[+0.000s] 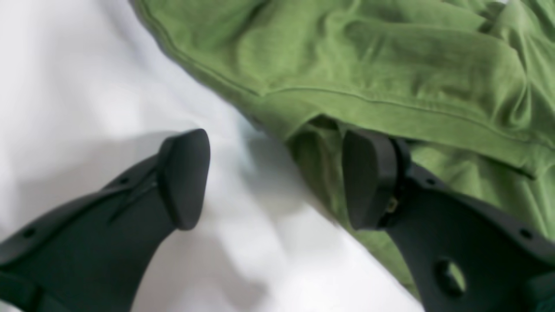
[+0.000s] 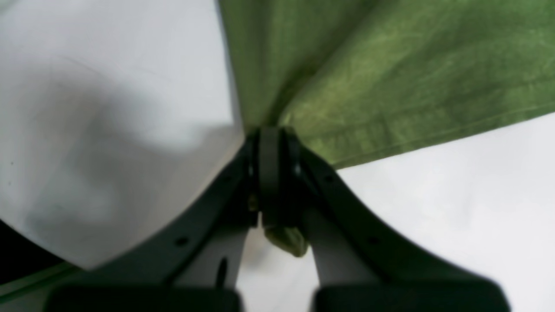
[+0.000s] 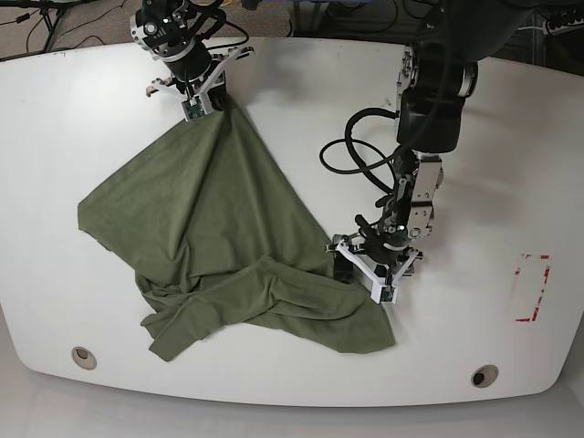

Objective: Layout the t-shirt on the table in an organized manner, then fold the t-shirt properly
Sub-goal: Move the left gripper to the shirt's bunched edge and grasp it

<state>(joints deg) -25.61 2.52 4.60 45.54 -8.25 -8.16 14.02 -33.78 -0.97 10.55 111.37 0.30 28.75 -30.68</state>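
On the white tabletop (image 3: 301,91) the t-shirt (image 3: 219,246) lies spread only in part, pulled into a rough triangle with its lower portion bunched and folded over itself. The right gripper (image 3: 196,102) is clamped tight on a corner of the cloth at the far edge, drawing it taut. The left gripper (image 3: 370,274) hovers with jaws wide at the near hem, holding nothing. Laying flat looks unfinished; no proper fold has begun.
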